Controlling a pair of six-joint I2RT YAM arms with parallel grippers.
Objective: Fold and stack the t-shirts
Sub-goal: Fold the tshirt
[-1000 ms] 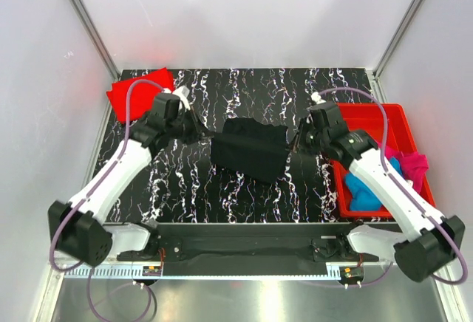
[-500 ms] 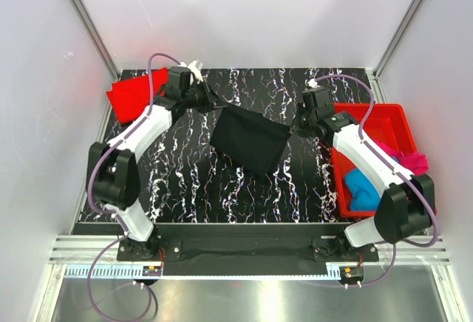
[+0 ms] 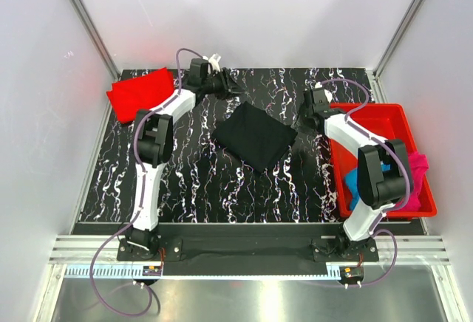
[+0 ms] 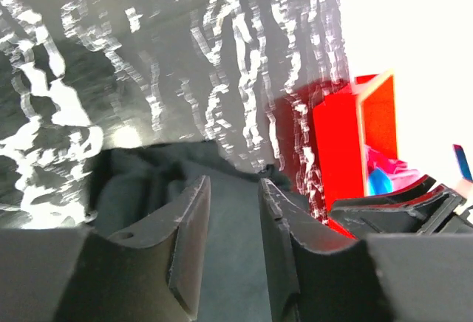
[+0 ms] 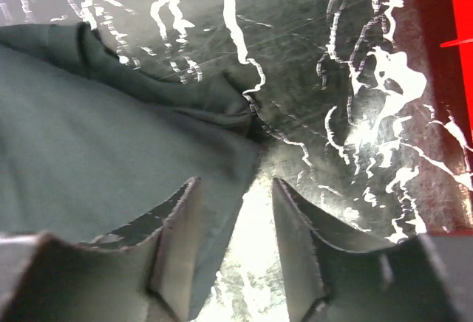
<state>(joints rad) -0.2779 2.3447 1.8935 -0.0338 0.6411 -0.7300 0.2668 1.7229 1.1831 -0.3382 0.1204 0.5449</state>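
A folded black t-shirt [image 3: 255, 136] lies flat in the middle of the marbled table [image 3: 199, 182]. My left gripper [image 3: 235, 90] hovers just past its far left corner, jaws open, with only the black cloth [image 4: 133, 185] below them. The left wrist view puts that gripper [image 4: 233, 185] right over the shirt. My right gripper [image 3: 303, 122] is at the shirt's right corner, open; in the right wrist view this gripper [image 5: 236, 183] straddles the cloth edge [image 5: 96, 137] without pinching it. A red t-shirt [image 3: 140, 93] lies at the back left. Blue [image 3: 356, 183] and magenta [image 3: 418, 171] t-shirts sit in the bin.
A rigid red plastic bin [image 3: 377, 115] stands along the table's right side, close behind my right arm, and shows in the left wrist view as a red wall [image 4: 336, 134]. White enclosure walls surround the table on three sides.
Both grippers have opened and let go of the black t-shirt, which now lies flat. Both arms carried it toward the back of the table before letting go.
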